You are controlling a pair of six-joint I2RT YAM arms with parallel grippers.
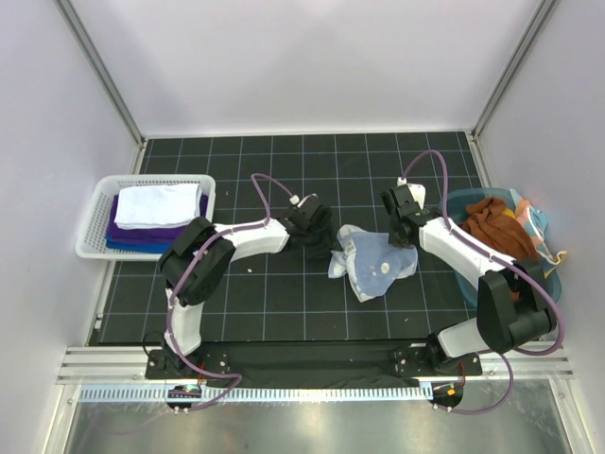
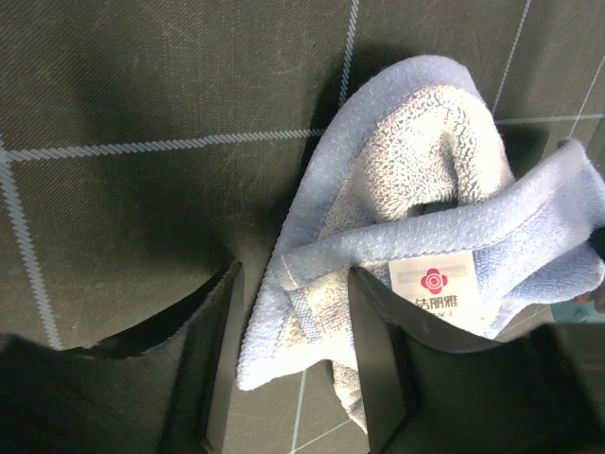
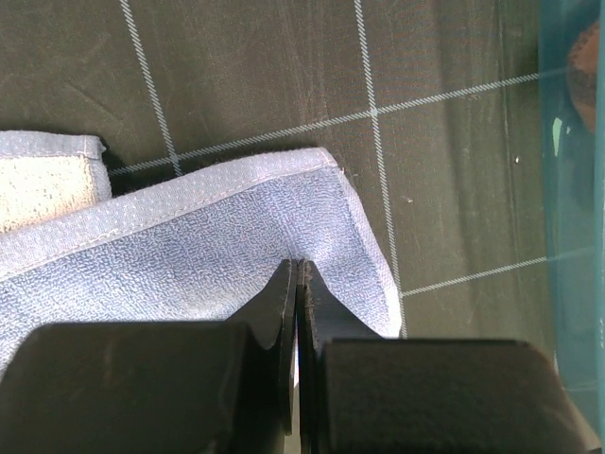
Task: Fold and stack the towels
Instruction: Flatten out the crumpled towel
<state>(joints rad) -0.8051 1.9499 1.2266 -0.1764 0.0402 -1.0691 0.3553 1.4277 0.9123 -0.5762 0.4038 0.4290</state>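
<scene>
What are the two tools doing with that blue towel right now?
Left tool: open, fingers on either side of the light blue towel edge.
Right tool: closed, pinching a corner of the same towel.

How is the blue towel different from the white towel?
The blue towel lies crumpled on the table; the white towel is folded flat. The blue towel sits alone in the middle, while the white towel lies on a purple towel in the basket. The right gripper pinches the blue towel's corner; nothing touches the white towel. Both are small soft cloths.
</scene>
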